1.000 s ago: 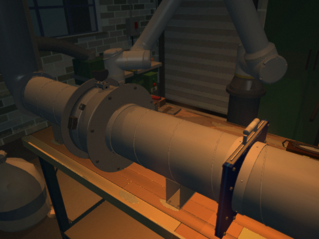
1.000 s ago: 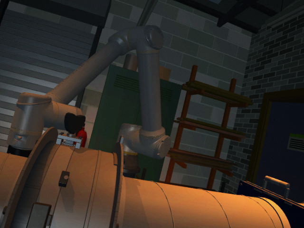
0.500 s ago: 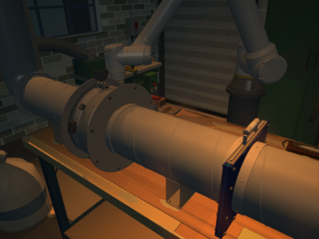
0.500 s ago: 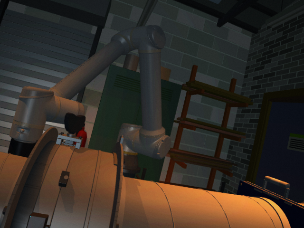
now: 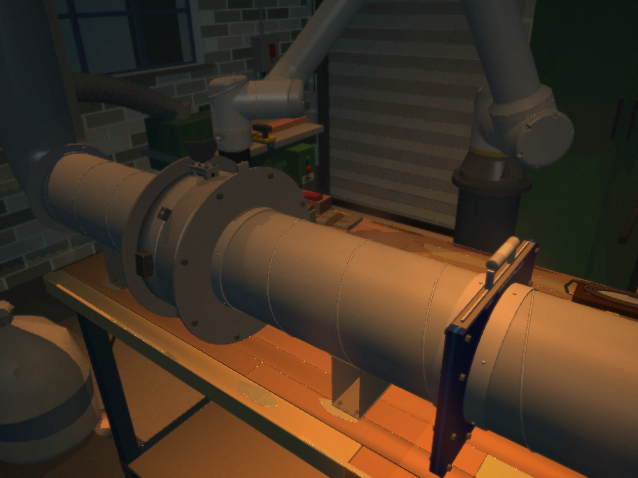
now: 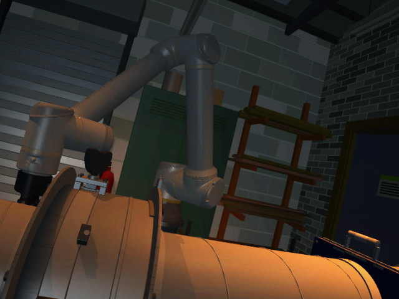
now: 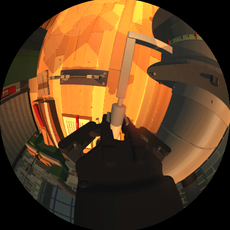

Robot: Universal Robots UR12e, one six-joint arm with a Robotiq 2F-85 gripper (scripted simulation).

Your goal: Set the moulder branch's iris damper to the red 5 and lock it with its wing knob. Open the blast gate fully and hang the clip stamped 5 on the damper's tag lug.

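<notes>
The iris damper [image 5: 206, 247] sits between two flanges on the left part of the duct, on the wooden bench. Its dark wing knob [image 5: 201, 150] stands on a clamp on top. Behind the damper my gripper [image 7: 116, 130] is closed on the damper's lever handle [image 7: 117, 119], a pale grip on a grey arm running toward the damper body. A scale with red marks [image 7: 183, 37] shows on the damper rim, too small to read. The blast gate [image 5: 481, 350], a dark blue frame with a pale handle [image 5: 502, 253], sits farther right on the duct. The tag lug [image 6: 84, 234] juts from the damper's side.
A roller shutter and brick wall stand behind the bench. The arm's base [image 5: 489, 206] rises behind the duct. A dark plate with clips [image 7: 83, 77] lies on the bench top behind the duct. A timber rack [image 6: 274, 167] and green cabinet [image 6: 167, 144] stand farther back.
</notes>
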